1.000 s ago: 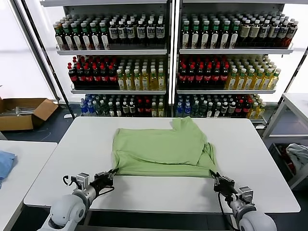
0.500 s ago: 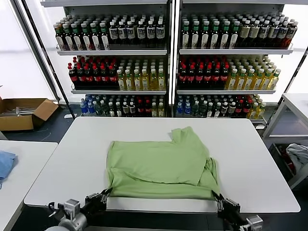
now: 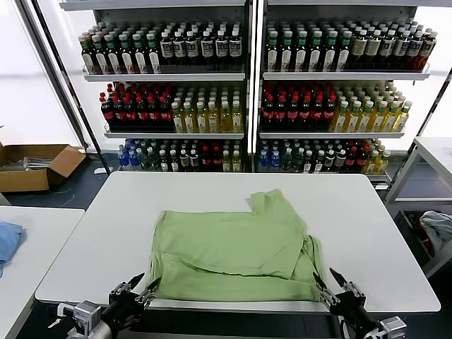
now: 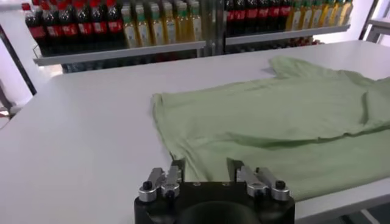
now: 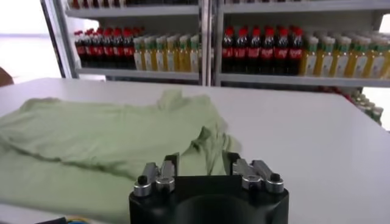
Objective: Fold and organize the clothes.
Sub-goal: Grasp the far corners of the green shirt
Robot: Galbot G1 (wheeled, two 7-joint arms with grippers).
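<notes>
The light green shirt (image 3: pixel 233 247) lies folded and flat on the white table (image 3: pixel 106 226), with its near hem at the front edge. No collar, buttons or print show. My left gripper (image 3: pixel 141 286) is open at the shirt's near left corner, just off the table's front edge. In the left wrist view its jaws (image 4: pixel 206 167) stand apart over the shirt's (image 4: pixel 274 122) hem. My right gripper (image 3: pixel 326 279) is open at the near right corner. In the right wrist view it (image 5: pixel 202 159) gapes over the bunched sleeve of the shirt (image 5: pixel 103 134).
Shelves of bottles (image 3: pixel 240 92) stand behind the table. A cardboard box (image 3: pixel 35 166) sits on the floor at far left. A side table with a blue cloth (image 3: pixel 6 240) is at left. A pale cloth (image 3: pixel 438 226) lies at right.
Both grippers dragged the shirt toward the table's front edge, then opened and let go of the hem. The shirt now lies still near the front edge.
</notes>
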